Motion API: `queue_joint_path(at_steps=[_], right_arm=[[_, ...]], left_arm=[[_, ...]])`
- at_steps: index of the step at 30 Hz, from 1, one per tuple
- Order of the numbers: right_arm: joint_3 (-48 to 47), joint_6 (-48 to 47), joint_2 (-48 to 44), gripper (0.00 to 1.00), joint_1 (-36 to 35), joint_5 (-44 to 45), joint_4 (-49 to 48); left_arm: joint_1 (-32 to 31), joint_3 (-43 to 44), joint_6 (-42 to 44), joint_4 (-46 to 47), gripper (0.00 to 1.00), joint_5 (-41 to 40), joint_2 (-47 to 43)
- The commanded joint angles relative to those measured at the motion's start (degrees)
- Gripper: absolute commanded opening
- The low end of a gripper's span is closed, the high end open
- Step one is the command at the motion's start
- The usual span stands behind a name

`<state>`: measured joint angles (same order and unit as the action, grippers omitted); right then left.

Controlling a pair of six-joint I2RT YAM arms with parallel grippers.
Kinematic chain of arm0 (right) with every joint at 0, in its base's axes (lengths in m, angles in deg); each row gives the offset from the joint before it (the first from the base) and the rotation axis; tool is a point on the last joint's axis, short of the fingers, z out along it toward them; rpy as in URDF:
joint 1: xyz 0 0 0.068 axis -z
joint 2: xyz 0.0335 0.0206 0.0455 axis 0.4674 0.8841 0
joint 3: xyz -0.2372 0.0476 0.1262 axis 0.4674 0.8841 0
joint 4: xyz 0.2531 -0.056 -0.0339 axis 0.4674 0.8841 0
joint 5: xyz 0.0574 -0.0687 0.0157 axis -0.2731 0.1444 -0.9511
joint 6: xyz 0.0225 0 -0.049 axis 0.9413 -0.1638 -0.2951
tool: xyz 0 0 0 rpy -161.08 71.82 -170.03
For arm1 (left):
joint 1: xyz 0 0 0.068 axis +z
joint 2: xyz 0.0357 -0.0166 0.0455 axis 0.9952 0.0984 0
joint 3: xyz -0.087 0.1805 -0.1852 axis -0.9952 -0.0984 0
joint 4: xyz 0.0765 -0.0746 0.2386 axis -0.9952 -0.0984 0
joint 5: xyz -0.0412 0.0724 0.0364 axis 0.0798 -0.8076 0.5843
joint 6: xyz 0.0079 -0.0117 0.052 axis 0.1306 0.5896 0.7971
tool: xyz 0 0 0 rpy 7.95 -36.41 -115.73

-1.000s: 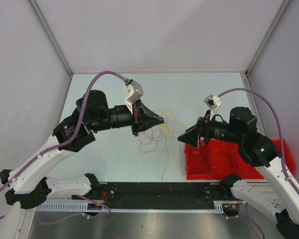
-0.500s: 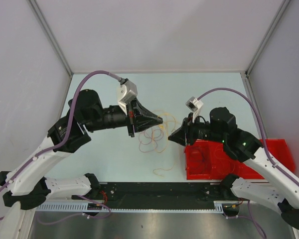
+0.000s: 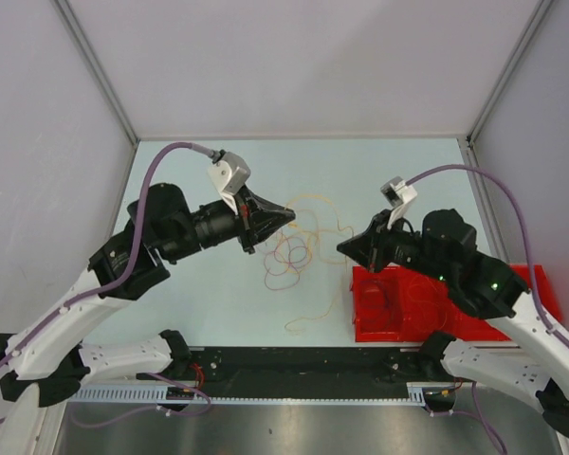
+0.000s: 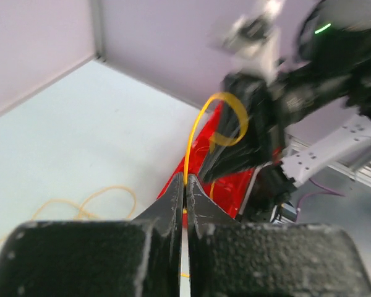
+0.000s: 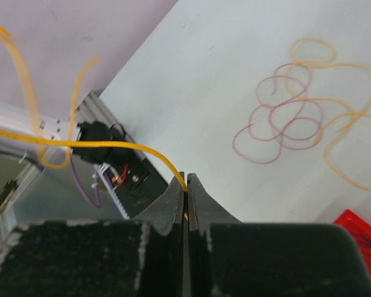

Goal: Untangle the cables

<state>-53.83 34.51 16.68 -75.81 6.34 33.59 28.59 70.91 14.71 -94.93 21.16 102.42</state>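
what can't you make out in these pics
Top view: wire tangle strands too thin to see which crosses over which.
Left wrist view: yellow wire runs up from the left gripper; its far end is lost in the blurred right arm.
Right wrist view: red bin cut off by the corner.
Top view: the right arm covers much of the bin's inside.

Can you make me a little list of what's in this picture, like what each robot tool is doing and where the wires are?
left tool: shut, pinching a yellow cable
right tool: shut, pinching a yellow cable too; whether it is the same one is unclear
loose cables: purple-grey and orange loops, tangled, lying on the table between the two tools
red bin: on the table, on the robot's right side
untangling: not done yet
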Motion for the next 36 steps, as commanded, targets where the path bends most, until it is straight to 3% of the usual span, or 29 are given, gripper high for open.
queue_joint_path(at_steps=[1, 3, 5, 8, 14, 23, 36], right_arm=[[-13.49, 1.04, 0.82, 0.00, -0.22, 12.74, 6.44], [-17.74, 0.42, 3.10, 0.00, -0.22, 17.04, 10.82], [-24.22, -0.19, 5.38, 0.00, -0.22, 19.61, 13.39], [-32.48, -1.07, 7.93, 0.00, -0.22, 24.00, 17.87], [-44.03, -0.55, 12.59, 0.00, -0.13, 36.30, 27.54], [-46.06, 5.59, 12.86, 0.00, 0.48, 53.87, 35.98], [-49.66, 7.27, 12.95, 0.00, 6.98, 69.27, 46.61]], left_arm=[[-0.22, -7.75, -4.30, 3.03, 0.11, -11.89, -1.46], [-0.22, -10.74, -6.14, 2.25, 0.25, -13.40, -0.15], [-0.22, -12.06, -7.20, -0.37, 0.49, -13.58, 3.35], [-0.31, -13.12, -9.84, -4.50, 0.75, -14.02, 9.14], [-2.77, -15.57, -12.83, -10.41, 0.99, -19.64, 14.01], [-3.12, -23.49, -17.58, -16.21, 1.00, -26.49, 2.95], [-3.12, -37.90, -24.17, -18.94, 1.00, -32.91, -18.24]])
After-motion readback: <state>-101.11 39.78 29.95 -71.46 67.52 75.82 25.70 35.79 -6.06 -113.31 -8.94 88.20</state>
